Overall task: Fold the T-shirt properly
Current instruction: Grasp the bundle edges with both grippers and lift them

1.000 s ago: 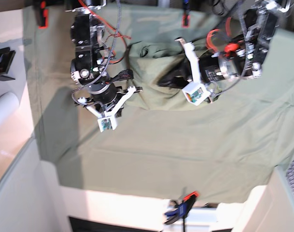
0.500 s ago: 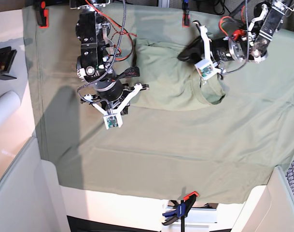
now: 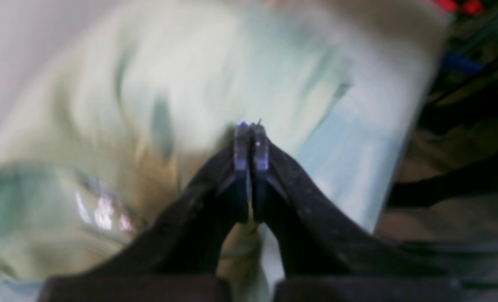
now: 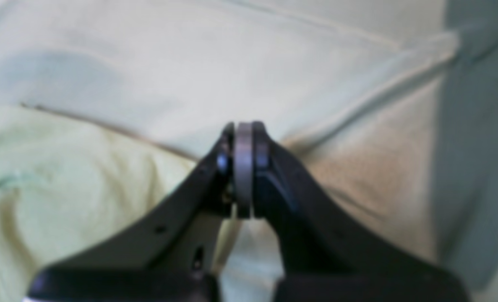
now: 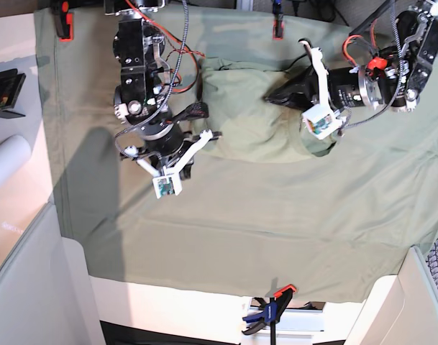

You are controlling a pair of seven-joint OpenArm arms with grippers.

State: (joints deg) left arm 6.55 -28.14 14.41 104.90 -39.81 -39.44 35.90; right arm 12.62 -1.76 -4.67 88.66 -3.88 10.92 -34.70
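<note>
While the left wrist view is heavily smeared by blur, the left gripper (image 3: 251, 138) can be made out with its two dark fingers (image 3: 240, 147) pressed together at the tips. The T-shirt (image 3: 156, 105) fills the picture beyond and to the left of those tips, and a curved band low on the left is judged to be its neck. Pale fabric is seen in the narrow slot below the tips, so a pinch of cloth seems to be held, though this cannot be told for certain from this view.

From the right wrist view, the right gripper (image 4: 242, 142) is likewise seen closed, tip to tip, with a pale strip between them that cannot be identified. Green fabric lies directly beyond the tips on both sides, and a stitched seam runs from the left edge in toward them. Whether the shirt is pinched or only touched cannot be told.

By the base view, the shirt is shown folded into a rough rectangle at the far middle of the larger green cloth (image 5: 276, 230), its long axis running left to right between the arms. The right gripper's tips are placed at the shirt's left edge, the left gripper's tips at its right part, so each arm is nearest its own end. The coming move is judged to depend on that left-right span being drawn out flat.
</note>
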